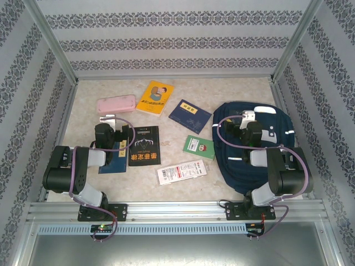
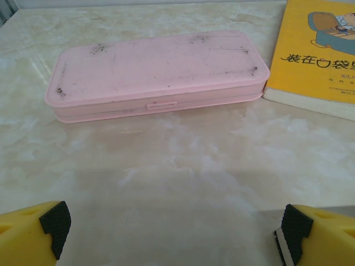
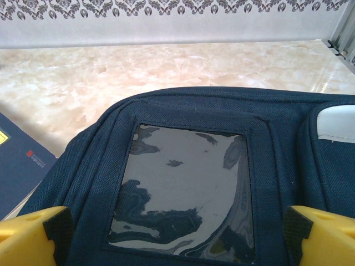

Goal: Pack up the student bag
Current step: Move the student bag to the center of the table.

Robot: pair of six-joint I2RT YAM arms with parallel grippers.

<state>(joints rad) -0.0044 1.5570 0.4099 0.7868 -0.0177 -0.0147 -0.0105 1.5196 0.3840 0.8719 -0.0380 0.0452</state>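
The navy student bag (image 1: 260, 160) lies flat at the right of the table. My right gripper (image 1: 248, 116) hovers open over its far end. In the right wrist view the yellow fingers (image 3: 28, 235) stand wide apart above the bag's (image 3: 194, 105) shiny clear window (image 3: 183, 188), with nothing between them. My left gripper (image 1: 108, 118) is open just short of the pink pencil case (image 1: 116, 105). The left wrist view has the case (image 2: 155, 75) lying closed on the table, well ahead of the spread fingertips (image 2: 55, 221), and the yellow book (image 2: 319, 55) at its right.
Scattered across the marble table are a yellow book (image 1: 155, 98), a navy book (image 1: 189, 113), a green booklet (image 1: 199, 147), a black book (image 1: 143, 145) and a white packet (image 1: 182, 172). A blue book (image 1: 113, 162) lies under the left arm. Patterned walls close in three sides.
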